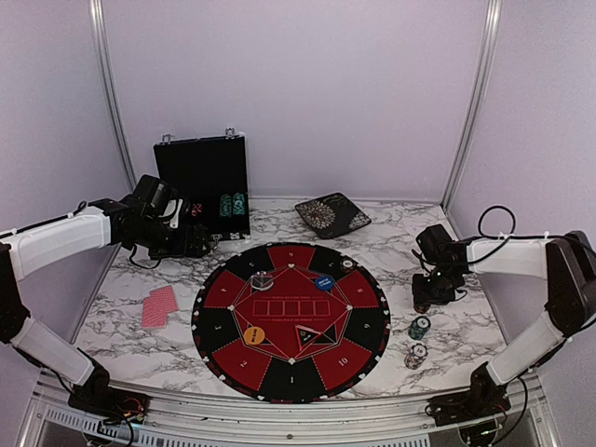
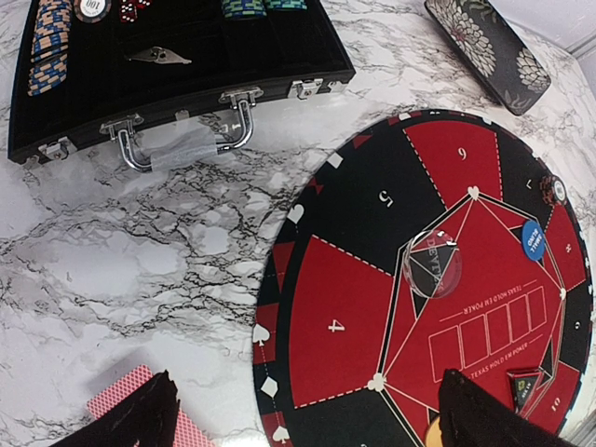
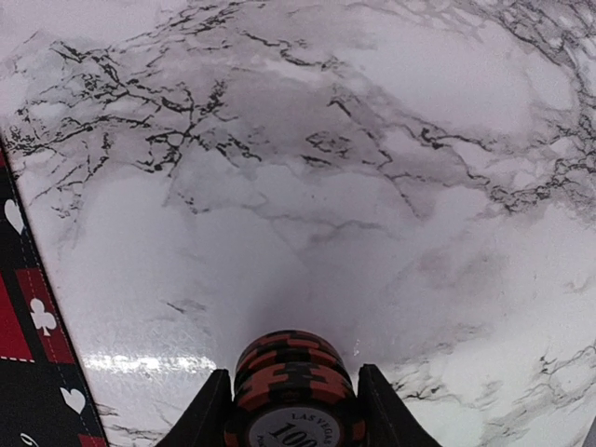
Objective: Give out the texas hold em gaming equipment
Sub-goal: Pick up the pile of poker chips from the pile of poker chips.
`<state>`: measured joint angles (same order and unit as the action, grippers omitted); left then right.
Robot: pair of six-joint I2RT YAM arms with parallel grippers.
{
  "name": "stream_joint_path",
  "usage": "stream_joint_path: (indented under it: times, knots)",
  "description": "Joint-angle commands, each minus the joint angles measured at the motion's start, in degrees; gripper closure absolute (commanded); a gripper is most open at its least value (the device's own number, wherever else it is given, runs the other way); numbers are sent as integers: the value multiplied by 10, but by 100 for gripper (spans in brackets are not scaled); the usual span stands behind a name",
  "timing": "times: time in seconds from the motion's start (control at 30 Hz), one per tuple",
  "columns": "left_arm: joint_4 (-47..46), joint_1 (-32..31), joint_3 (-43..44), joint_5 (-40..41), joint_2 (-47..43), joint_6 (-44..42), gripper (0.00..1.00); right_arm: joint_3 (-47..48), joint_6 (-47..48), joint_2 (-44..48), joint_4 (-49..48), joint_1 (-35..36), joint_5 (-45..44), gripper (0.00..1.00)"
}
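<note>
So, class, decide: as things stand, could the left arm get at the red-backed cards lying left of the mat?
Probably yes. The left gripper is open and empty, and the red-backed cards lie uncovered on the table on its side, beside the mat, nothing over them.
</note>
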<state>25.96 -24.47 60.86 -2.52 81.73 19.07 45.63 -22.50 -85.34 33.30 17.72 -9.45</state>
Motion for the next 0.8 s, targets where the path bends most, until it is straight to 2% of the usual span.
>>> stream_joint_path:
  times: [0.0,0.47,0.77]
  knots:
    - [-6,3,-4,-2,3,2,1,30,2,20,13,-5,1,78]
    - [-6,3,-3,-2,0,2,1,72,9,5,34,13,-1,80]
    - [-5,3,-3,-6,-4,1,1,165,13,-53,63,65,-17,81]
